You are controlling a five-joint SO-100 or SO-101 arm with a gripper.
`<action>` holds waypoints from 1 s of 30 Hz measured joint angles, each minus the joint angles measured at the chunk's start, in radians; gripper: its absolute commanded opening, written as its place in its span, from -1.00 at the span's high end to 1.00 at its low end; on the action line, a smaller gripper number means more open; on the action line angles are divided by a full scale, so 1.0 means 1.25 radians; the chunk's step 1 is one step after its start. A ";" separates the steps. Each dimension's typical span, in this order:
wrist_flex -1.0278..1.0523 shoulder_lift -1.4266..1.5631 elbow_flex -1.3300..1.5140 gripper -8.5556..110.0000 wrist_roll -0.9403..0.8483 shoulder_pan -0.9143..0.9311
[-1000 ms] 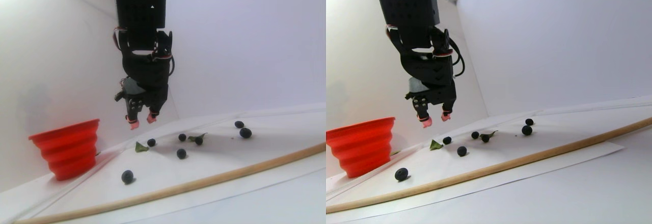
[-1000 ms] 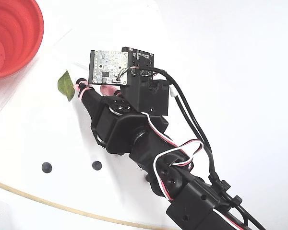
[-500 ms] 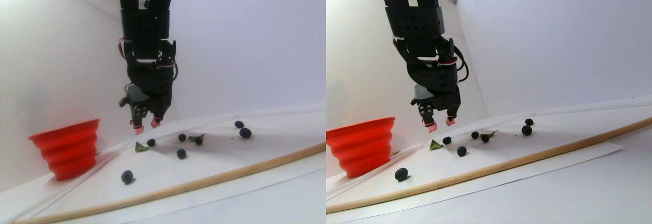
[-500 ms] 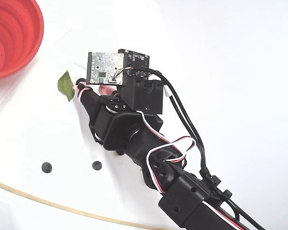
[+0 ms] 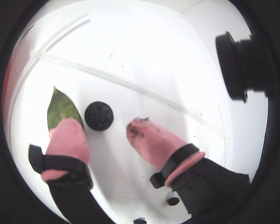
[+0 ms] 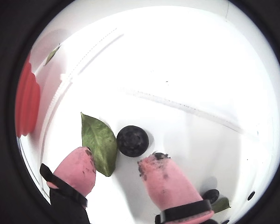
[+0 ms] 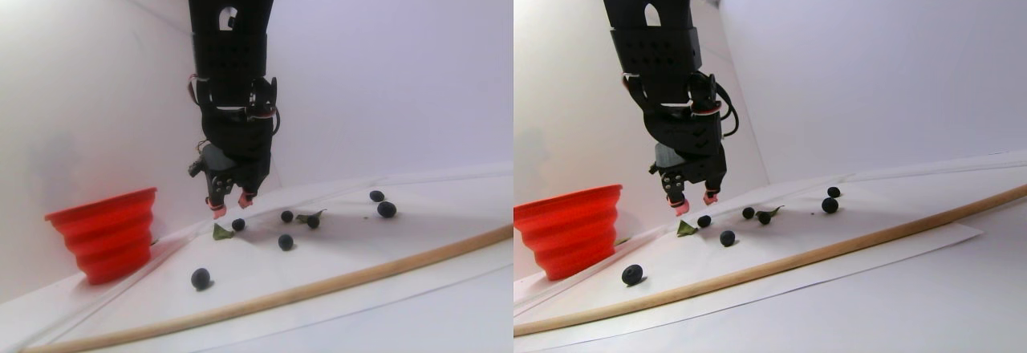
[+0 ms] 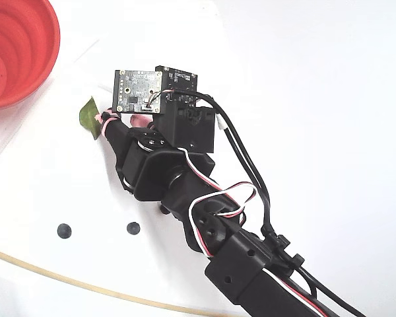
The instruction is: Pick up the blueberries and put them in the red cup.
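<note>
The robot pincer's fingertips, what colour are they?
Pink, with dark smudges near the tips of the fingertips. A wrist view shows them best.

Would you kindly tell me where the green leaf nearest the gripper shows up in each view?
A wrist view: leaf at left, partly behind the left pink fingertip.
Another wrist view: leaf left of centre, touching a blueberry.
Stereo pair view: small, below the gripper, at and.
Fixed view: upper left, partly hidden by the arm.
Shared landmark: the red cup, absent or only a red sliver at the left edge in the wrist views.
</note>
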 measured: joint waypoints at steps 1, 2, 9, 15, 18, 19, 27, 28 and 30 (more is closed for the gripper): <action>0.000 -0.004 -0.005 0.53 0.000 0.000; 0.000 -0.007 -0.010 0.53 0.000 0.000; 0.000 -0.039 -0.053 0.53 0.000 0.009; 0.000 -0.063 -0.074 0.52 0.000 0.011; 0.000 -0.063 -0.079 0.49 0.000 0.011; 0.000 -0.063 -0.082 0.49 0.000 0.011; 0.000 -0.098 -0.110 0.49 0.000 0.011; 0.000 -0.104 -0.112 0.49 0.000 0.011; 0.000 -0.112 -0.112 0.49 0.000 0.011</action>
